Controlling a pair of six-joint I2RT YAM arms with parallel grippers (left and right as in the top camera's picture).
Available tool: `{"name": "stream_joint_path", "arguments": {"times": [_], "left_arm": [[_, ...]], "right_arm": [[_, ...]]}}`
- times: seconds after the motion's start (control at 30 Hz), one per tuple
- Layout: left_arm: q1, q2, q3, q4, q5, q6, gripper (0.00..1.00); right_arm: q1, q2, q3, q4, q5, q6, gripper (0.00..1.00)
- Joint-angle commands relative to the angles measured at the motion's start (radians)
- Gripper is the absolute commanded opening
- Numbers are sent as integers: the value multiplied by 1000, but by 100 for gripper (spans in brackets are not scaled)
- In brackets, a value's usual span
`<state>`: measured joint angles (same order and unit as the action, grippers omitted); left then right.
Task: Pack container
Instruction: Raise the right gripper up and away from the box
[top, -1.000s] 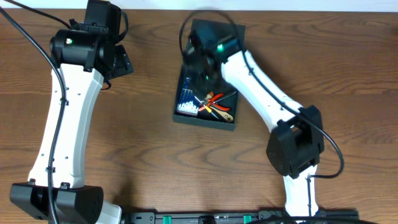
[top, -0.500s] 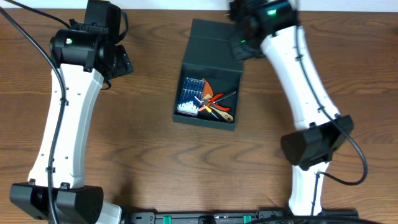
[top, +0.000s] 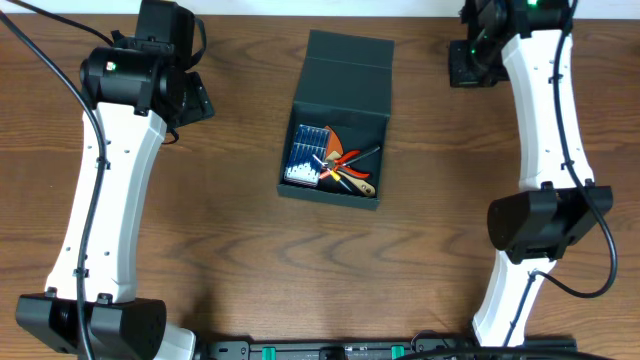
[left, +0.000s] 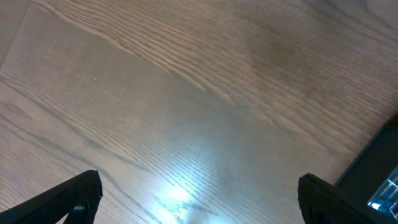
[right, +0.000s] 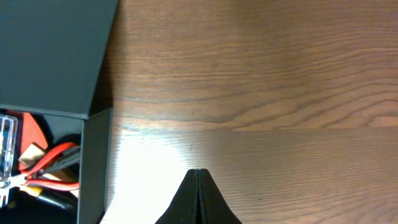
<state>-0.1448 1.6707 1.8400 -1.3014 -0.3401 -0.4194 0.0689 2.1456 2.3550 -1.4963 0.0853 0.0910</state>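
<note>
Centrally, a matte dark cardboard container (top: 330, 195) lies open on the wood-grain table (top: 230, 200), flap lid (top: 347, 68) flat.
Bare wood borders its straight edges; left gripper (left: 199, 199) spread wide to its left, right gripper (right: 198, 186) pressed together to its right.

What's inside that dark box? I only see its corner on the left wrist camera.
Observer: Overhead shows the container holds a blue case of bits and red-handled pliers.
Operator: Is the lid shut?
Observer: No, its flap lid is folded back, open.
Operator: Where's the other gripper?
Observer: The right gripper is shut and empty, over bare table right of the container.
</note>
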Motion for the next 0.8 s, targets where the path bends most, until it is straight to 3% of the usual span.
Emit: {"name": "stream_joint_path", "arguments": {"times": [0.0, 0.2, 0.23, 0.37, 0.47, 0.57, 0.77], "left_arm": [[4, 3, 2, 4, -9, -9, 98], [4, 3, 2, 26, -10, -8, 99], [4, 3, 2, 26, -9, -8, 95], [4, 4, -3, 80, -8, 7, 8], [4, 7, -5, 166, 86, 79, 5], [5, 8, -5, 273, 341, 266, 6], [16, 47, -10, 381, 710, 447, 6]], "right_arm": [[-19, -14, 18, 11, -7, -18, 1], [-30, -14, 18, 6, -7, -18, 1], [-30, -14, 18, 2, -7, -18, 1], [-30, -14, 18, -3, -45, -17, 1], [-30, -14, 18, 1, -107, -17, 1], [-31, -14, 18, 10, -143, -19, 1], [-40, -14, 18, 31, -288, -80, 1]]}}
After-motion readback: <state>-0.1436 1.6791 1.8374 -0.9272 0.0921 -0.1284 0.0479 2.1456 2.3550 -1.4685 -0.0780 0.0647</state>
